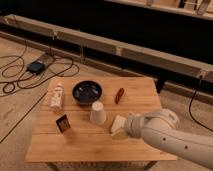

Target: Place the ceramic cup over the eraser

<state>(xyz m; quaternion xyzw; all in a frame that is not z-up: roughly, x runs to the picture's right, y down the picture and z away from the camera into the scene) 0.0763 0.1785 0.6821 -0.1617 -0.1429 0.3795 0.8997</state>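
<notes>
The ceramic cup (pixel 98 113) is plain white and stands on the wooden table (pixel 80 145) near its middle, with its narrower end up. The eraser (pixel 63 123), a small dark block with a reddish-brown face, stands to the cup's left near the table's front. The two are apart. My gripper (pixel 125 128) is at the left end of the pale arm (pixel 167 134) that reaches in from the right. It is well above the table just right of the cup.
A wide dark bowl (pixel 87 92) sits behind the cup. A white bottle (pixel 56 96) lies at the left. A thin red stick (pixel 119 95) lies right of the bowl. Cables and a dark box (pixel 36 67) lie on the floor at left.
</notes>
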